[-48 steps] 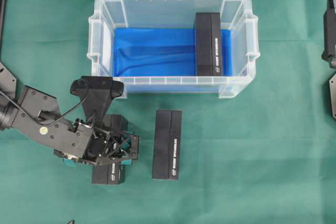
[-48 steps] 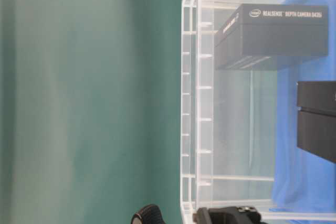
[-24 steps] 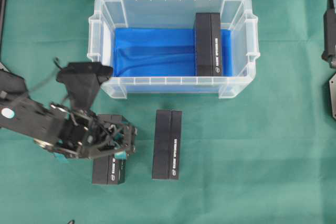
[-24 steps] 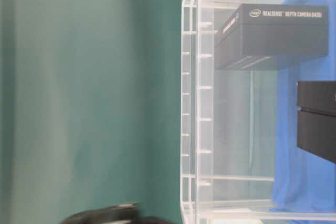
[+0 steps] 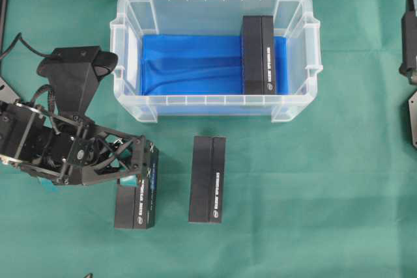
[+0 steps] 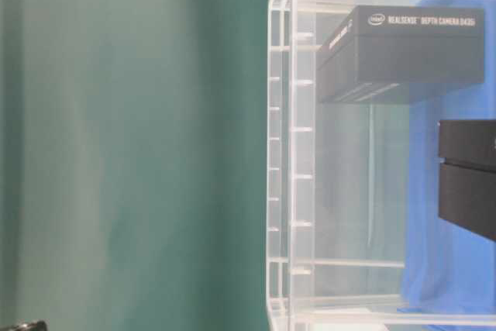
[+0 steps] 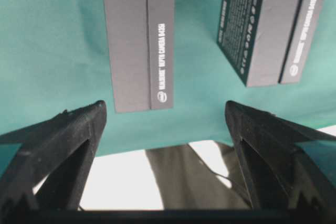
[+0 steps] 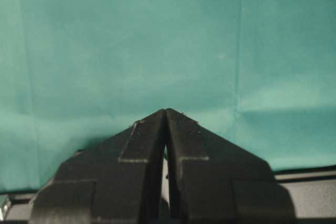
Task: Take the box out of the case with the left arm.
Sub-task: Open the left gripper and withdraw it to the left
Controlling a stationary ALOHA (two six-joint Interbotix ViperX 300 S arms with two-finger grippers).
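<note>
The clear case (image 5: 124, 37) with its blue lining stands at the back of the green cloth. One black box (image 5: 258, 55) lies inside it against the right wall, and shows through the case wall (image 6: 403, 52) in the table-level view. Two more black boxes (image 5: 207, 179) (image 5: 135, 198) lie on the cloth in front of the case. My left gripper (image 5: 90, 181) hovers at the left one's upper end, open, nothing between its fingers (image 7: 63, 145). The left wrist view shows both outside boxes (image 7: 139, 40) (image 7: 268, 24) ahead. My right gripper (image 8: 166, 111) is shut and empty over bare cloth.
The right arm's black parts (image 5: 410, 30) sit at the right edge of the overhead view. A second dark box (image 6: 469, 176) shows at the right edge of the table-level view. The table's near edge (image 7: 121, 182) is just beyond the left fingers.
My left gripper has drawn away to the left from the left-hand box on the cloth, and its wrist camera has swung up and left. The boxes and case stay put.
</note>
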